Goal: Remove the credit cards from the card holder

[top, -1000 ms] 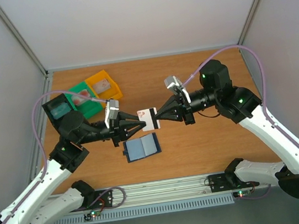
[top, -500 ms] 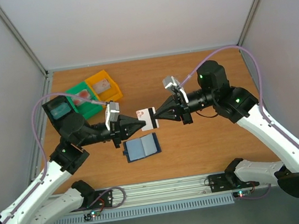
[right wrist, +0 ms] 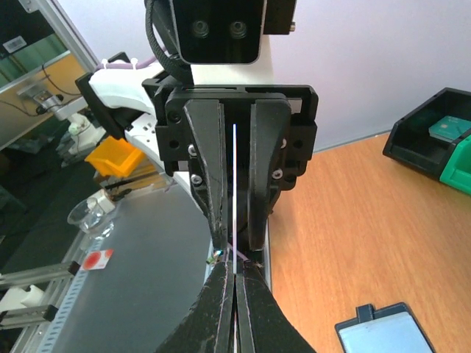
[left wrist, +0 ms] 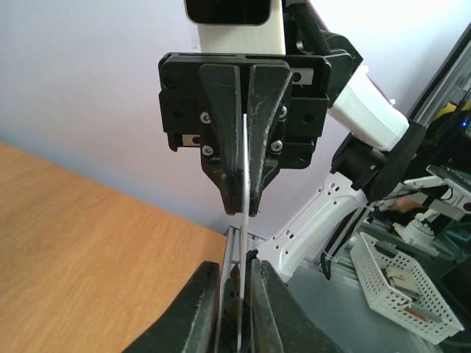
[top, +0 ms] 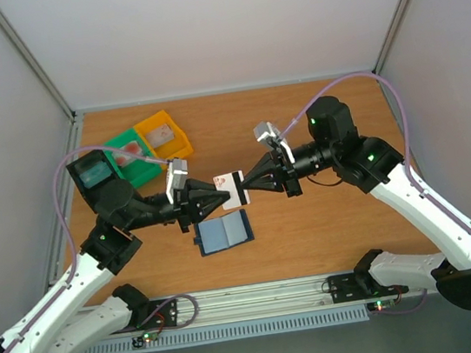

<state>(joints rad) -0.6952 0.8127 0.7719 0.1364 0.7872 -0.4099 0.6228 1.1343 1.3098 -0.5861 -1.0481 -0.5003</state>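
A pale credit card (top: pixel 231 188) with a reddish mark and a dark stripe is held in the air between both grippers. My right gripper (top: pixel 246 185) is shut on its right edge; in the right wrist view its fingers (right wrist: pixel 224 294) pinch the card (right wrist: pixel 234 184) edge-on. My left gripper (top: pixel 221 198) is open, its fingers (left wrist: pixel 202 301) standing either side of the card (left wrist: pixel 242 169) with a gap. The card holder (top: pixel 223 232) lies open on the table just below, blue-grey pockets up; it also shows in the right wrist view (right wrist: pixel 386 331).
A black bin (top: pixel 93 172) with a teal card, a green bin (top: pixel 127 152) and a yellow bin (top: pixel 162 134), each with a card, stand at the back left. The wooden table (top: pixel 330 225) is walled by grey panels on three sides.
The right gripper and the card have shifted slightly left, deeper between the left gripper's fingers. The card holder has not moved.
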